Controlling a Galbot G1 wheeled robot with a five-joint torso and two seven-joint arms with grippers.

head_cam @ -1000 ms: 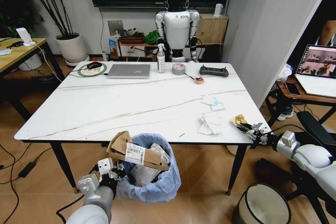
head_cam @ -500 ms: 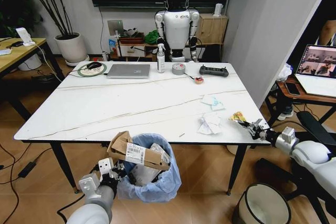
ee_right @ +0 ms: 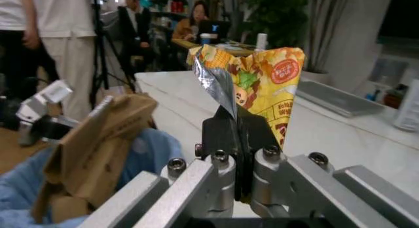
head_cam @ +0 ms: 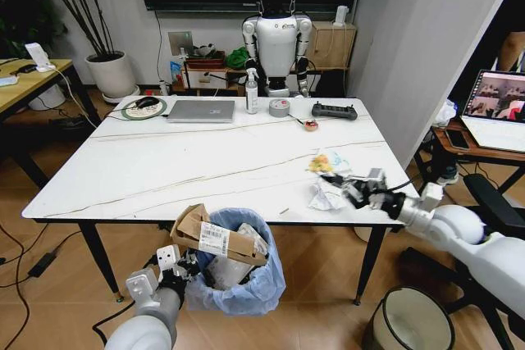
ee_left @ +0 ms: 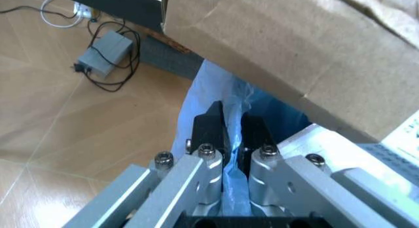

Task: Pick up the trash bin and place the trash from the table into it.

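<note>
Two grippers are clamped tight: the left gripper point(ee_left: 229, 127) pinches the blue bag rim of the trash bin point(head_cam: 243, 275), held just below the near edge of the table point(head_cam: 148, 170), with a torn cardboard box point(head_cam: 215, 239) sticking out of its top. The right gripper point(head_cam: 336, 179) hangs over the table's near right corner, its fingers closed on a yellow snack wrapper point(ee_right: 262, 86). White crumpled papers point(head_cam: 321, 197) lie on the table just beside it.
</note>
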